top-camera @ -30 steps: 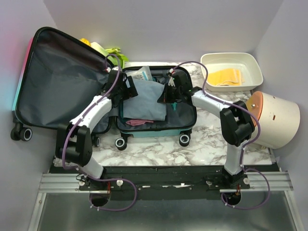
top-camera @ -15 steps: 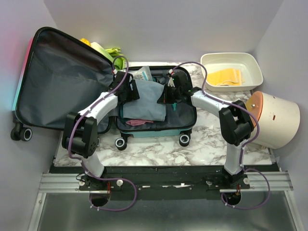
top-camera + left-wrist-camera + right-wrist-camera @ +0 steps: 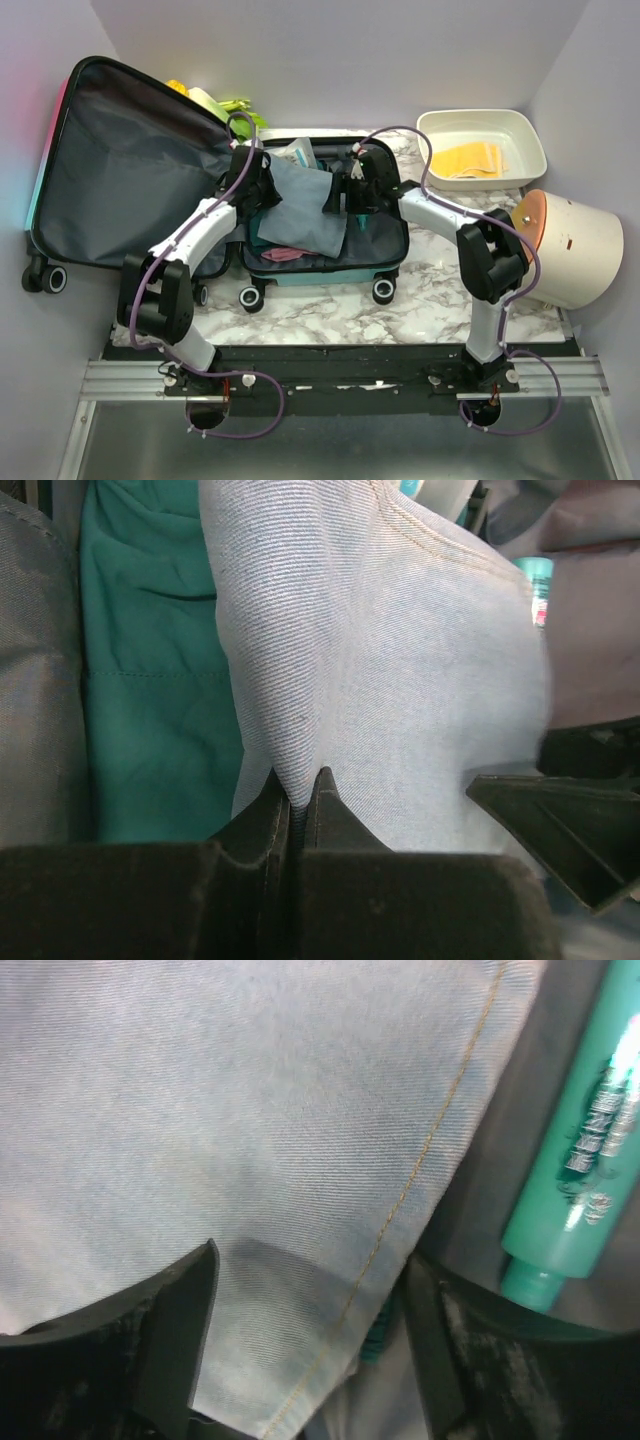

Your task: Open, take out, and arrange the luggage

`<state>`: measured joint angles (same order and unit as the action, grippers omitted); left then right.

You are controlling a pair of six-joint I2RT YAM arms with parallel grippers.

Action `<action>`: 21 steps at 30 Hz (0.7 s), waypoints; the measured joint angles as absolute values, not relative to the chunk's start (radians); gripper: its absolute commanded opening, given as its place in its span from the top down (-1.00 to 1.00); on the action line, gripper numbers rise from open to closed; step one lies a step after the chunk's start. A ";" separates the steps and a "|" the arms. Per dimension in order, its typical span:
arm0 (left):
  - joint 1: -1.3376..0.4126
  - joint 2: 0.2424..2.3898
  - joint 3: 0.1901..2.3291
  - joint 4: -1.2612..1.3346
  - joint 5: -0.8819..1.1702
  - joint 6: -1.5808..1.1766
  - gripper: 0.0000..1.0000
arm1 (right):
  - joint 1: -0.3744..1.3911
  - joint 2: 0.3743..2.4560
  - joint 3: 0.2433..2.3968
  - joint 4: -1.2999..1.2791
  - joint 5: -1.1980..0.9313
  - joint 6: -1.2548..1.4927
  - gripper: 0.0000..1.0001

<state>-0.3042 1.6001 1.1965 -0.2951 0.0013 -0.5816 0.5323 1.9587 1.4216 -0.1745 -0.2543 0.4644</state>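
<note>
Lifting the garment (image 3: 300, 212) out of the luggage (image 3: 120, 170) is judged to be the step in hand. The luggage is laid open on the bench (image 3: 330, 310), its base at the centre and its lid thrown over to 9 o'clock. The left gripper (image 3: 297, 792) is seen with jaws closed on a pinched fold at the garment's 10 o'clock corner. The right gripper (image 3: 310, 1305) is held over the 2 o'clock corner with jaws apart, nothing gripped. A slow, straight lift is advised, so that the teal cloth (image 3: 150, 680) beneath and the green tube (image 3: 570, 1160) alongside are not dragged out. The pinch looks shallow, so slipping should be watched for.
</note>
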 measured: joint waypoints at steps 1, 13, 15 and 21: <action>-0.304 1.594 1.196 -0.293 0.007 -0.587 1.00 | 0.530 1.955 1.420 -0.178 -0.242 0.454 -1.00; -0.320 1.518 1.211 -0.329 -0.029 -0.582 1.00 | 0.505 1.855 1.387 -0.164 -0.217 0.453 -1.00; -0.323 1.499 1.225 -0.347 -0.050 -0.569 1.00 | 0.508 1.874 1.391 -0.158 -0.249 0.463 -1.00; -0.323 1.459 1.280 -0.413 -0.173 -0.523 1.00 | 0.541 1.932 1.421 -0.153 -0.303 0.492 -1.00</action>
